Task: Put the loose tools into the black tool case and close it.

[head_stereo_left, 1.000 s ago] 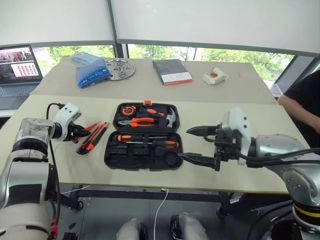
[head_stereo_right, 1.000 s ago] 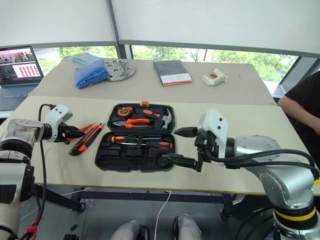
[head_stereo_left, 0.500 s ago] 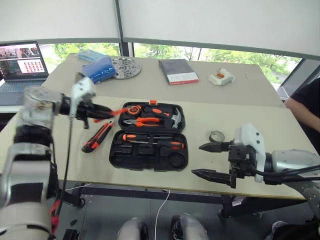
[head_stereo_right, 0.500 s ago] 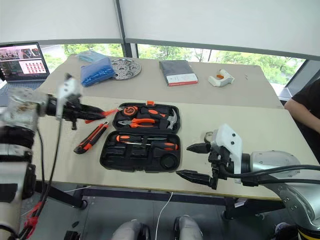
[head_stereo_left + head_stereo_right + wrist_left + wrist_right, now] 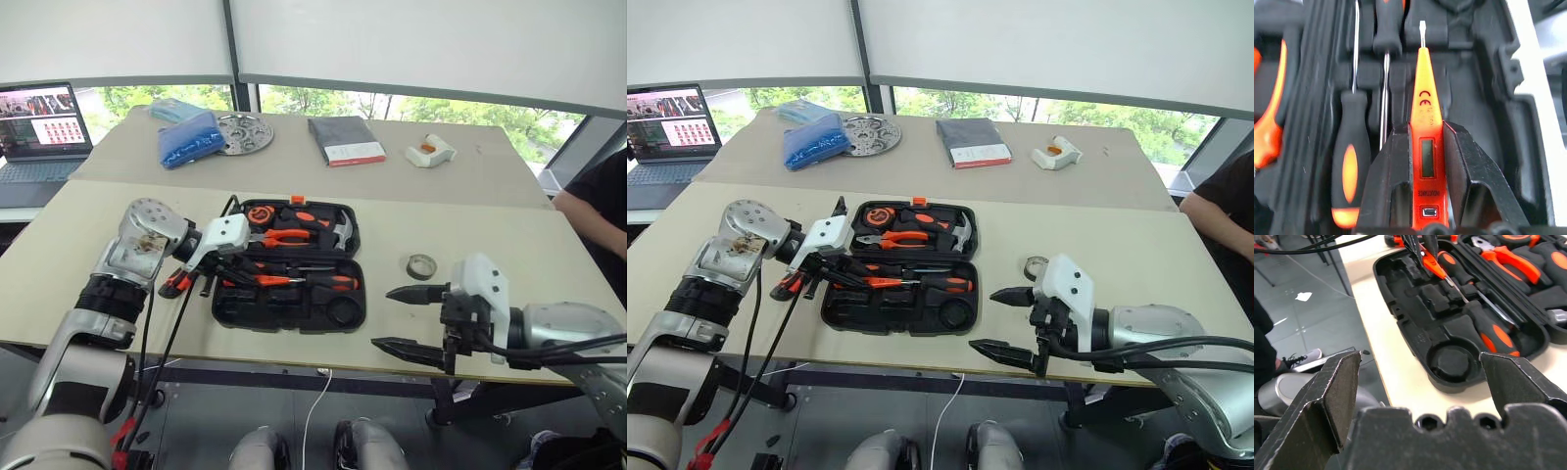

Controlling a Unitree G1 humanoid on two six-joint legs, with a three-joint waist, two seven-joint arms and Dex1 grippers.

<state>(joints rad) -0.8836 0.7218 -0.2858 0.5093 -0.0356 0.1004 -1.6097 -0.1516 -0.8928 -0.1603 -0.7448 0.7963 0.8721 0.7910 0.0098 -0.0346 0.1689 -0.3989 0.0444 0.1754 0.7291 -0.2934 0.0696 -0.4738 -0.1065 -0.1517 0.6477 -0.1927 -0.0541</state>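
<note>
Your left gripper (image 5: 1426, 161) is clamped on the slim orange-red screwdriver (image 5: 1425, 122), its tip over the black tool case (image 5: 294, 308)'s slots beside two seated screwdrivers (image 5: 1352, 156). Off-slot release could block closing. Right gripper (image 5: 411, 318), jaws apart, idles; tape roll (image 5: 422, 265) lies just beyond.

— Where are we, would you say?
— We seem to be in an office or lab: pale tables (image 5: 294, 157) pushed together under big windows (image 5: 411, 106) with blinds (image 5: 421, 44), and a laptop (image 5: 44, 127) open at the side.
</note>
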